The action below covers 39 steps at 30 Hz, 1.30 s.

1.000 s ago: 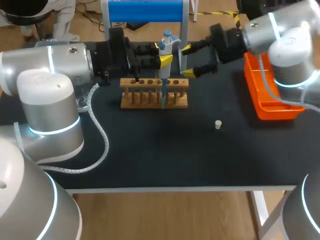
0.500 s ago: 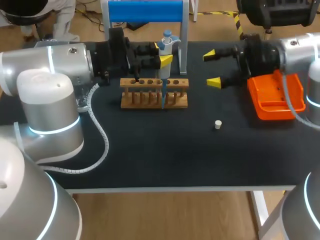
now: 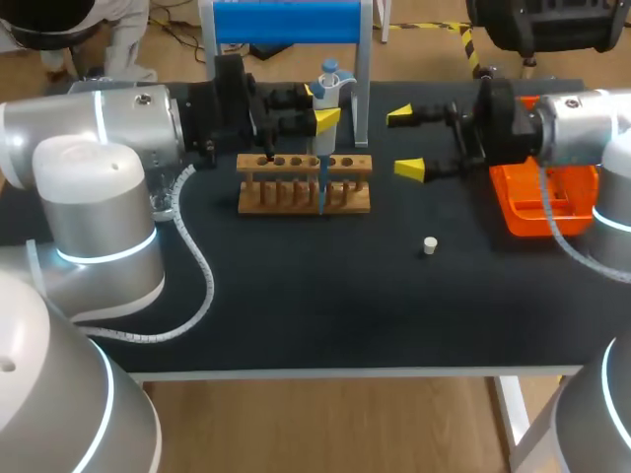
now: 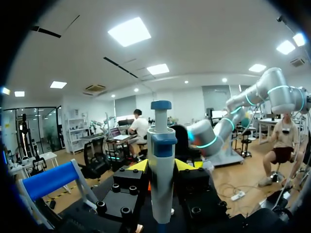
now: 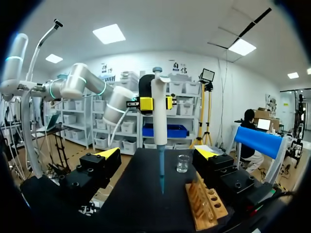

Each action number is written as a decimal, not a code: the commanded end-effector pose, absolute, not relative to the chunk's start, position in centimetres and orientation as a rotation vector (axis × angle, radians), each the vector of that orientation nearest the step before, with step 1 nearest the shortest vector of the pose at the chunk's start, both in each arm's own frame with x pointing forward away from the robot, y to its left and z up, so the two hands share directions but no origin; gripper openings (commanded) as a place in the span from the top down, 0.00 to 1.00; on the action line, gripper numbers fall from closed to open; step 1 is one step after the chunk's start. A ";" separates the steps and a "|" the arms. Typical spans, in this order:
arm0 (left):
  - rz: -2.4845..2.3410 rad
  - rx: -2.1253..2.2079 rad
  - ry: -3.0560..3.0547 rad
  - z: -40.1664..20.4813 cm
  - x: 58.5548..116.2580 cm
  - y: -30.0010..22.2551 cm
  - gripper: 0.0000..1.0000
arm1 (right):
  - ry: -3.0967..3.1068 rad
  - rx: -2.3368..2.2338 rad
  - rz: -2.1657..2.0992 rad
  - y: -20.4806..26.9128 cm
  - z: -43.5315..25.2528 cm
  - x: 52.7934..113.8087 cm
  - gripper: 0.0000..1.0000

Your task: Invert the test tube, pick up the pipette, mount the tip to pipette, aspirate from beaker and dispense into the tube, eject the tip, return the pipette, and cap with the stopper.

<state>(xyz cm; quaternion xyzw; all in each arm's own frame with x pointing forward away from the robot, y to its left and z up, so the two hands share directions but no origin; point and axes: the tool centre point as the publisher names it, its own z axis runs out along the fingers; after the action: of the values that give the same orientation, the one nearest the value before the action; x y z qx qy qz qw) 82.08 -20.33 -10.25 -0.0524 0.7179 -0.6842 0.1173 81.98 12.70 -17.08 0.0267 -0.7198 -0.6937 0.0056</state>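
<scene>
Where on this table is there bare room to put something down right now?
The wide front strip between the wooden rack and the near edge of the table is bare, save the stopper. Crowded at the back: left gripper holding the pipette over the rack, open right gripper beside the orange tray.

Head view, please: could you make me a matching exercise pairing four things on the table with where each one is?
Things:
1 pipette
2 stopper
3 orange tray
4 right gripper

Places:
A lying alone on the black table
B open, in the air between the wooden rack and the orange tray
C held in the left gripper, above the wooden rack
D at the table's right edge

Pairs: 1-C; 2-A; 3-D; 4-B
</scene>
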 end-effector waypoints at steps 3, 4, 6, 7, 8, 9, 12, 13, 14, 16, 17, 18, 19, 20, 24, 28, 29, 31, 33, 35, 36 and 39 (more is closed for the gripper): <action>-2.000 -0.158 2.096 -10.3 82.1 -20.6 1.00 | -2.201 0.049 -2.190 14.3 -16.5 81.4 0.00; -2.000 -0.158 2.096 -10.3 82.1 -20.6 1.00 | -2.182 0.042 -2.201 14.5 -16.3 81.3 0.00; -2.000 -0.158 2.096 -10.3 82.1 -20.6 1.00 | -2.172 0.039 -2.211 15.1 -16.1 80.9 0.00; -2.000 -0.158 2.096 -10.3 82.1 -20.6 1.00 | -2.169 0.039 -2.216 15.3 -16.0 80.7 0.00; -2.000 -0.158 2.096 -10.3 82.1 -20.6 1.00 | -2.158 0.043 -2.216 15.6 -15.9 80.5 0.00; -2.000 -0.158 2.096 -10.3 82.1 -20.6 1.00 | -2.157 0.043 -2.216 15.8 -15.8 80.4 0.00; -2.000 -0.158 2.096 -10.3 82.1 -20.6 1.00 | -2.149 0.041 -2.215 16.6 -15.6 80.1 0.00; -2.000 -0.158 2.096 -10.3 82.1 -20.6 1.00 | -2.153 0.038 -2.211 16.8 -15.5 80.0 0.00; -2.000 -0.158 2.096 -10.3 82.1 -20.6 1.00 | -2.158 0.039 -2.210 17.0 -15.4 80.0 0.00; -2.000 -0.158 2.096 -10.3 82.1 -20.6 1.00 | -2.171 0.041 -2.208 17.5 -15.2 79.9 0.00; -2.000 -0.158 2.096 -10.3 82.1 -20.6 1.00 | -2.179 0.039 -2.209 17.6 -15.1 80.0 0.00; -2.000 -0.158 2.096 -10.3 82.1 -20.6 1.00 | -2.186 0.035 -2.210 17.8 -14.9 80.0 0.00; -2.000 -0.158 2.096 -10.3 82.1 -20.6 1.00 | -2.195 0.037 -2.213 18.1 -14.9 80.0 0.00; -2.000 -0.158 2.096 -10.3 82.1 -20.6 1.00 | -2.208 0.034 -2.215 18.3 -14.8 80.1 0.00; -2.000 -0.158 2.096 -10.3 82.1 -20.6 1.00 | -2.235 0.015 -2.216 19.3 -15.0 80.6 0.00; -2.000 -0.158 2.096 -10.3 82.1 -20.6 1.00 | -2.243 -0.001 -2.202 20.2 -15.4 81.0 0.00; -2.000 -0.158 2.096 -10.3 82.1 -20.6 1.00 | -2.245 -0.005 -2.200 20.4 -15.5 81.2 0.00; -2.000 -0.158 2.096 -10.3 82.1 -20.6 1.00 | -2.248 -0.013 -2.198 20.8 -15.6 81.4 0.00; -2.000 -0.158 2.096 -10.3 82.1 -20.6 1.00 | -2.248 -0.016 -2.196 21.2 -15.7 81.7 0.00; -2.000 -0.158 2.096 -10.3 82.1 -20.6 1.00 | -2.249 -0.016 -2.195 21.5 -15.7 81.9 0.00; -2.000 -0.158 2.096 -10.3 82.1 -20.6 1.00 | -2.249 -0.015 -2.194 21.7 -15.7 82.0 0.00; -2.000 -0.158 2.096 -10.3 82.1 -20.6 1.00 | -2.249 -0.012 -2.196 22.1 -15.6 82.4 0.00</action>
<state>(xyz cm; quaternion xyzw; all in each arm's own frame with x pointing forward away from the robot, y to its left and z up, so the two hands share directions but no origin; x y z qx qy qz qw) 82.08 -20.32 -10.23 -0.0523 0.7181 -0.6840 0.1171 81.73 21.43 -15.52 -0.0060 -0.7157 -0.6984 -0.0027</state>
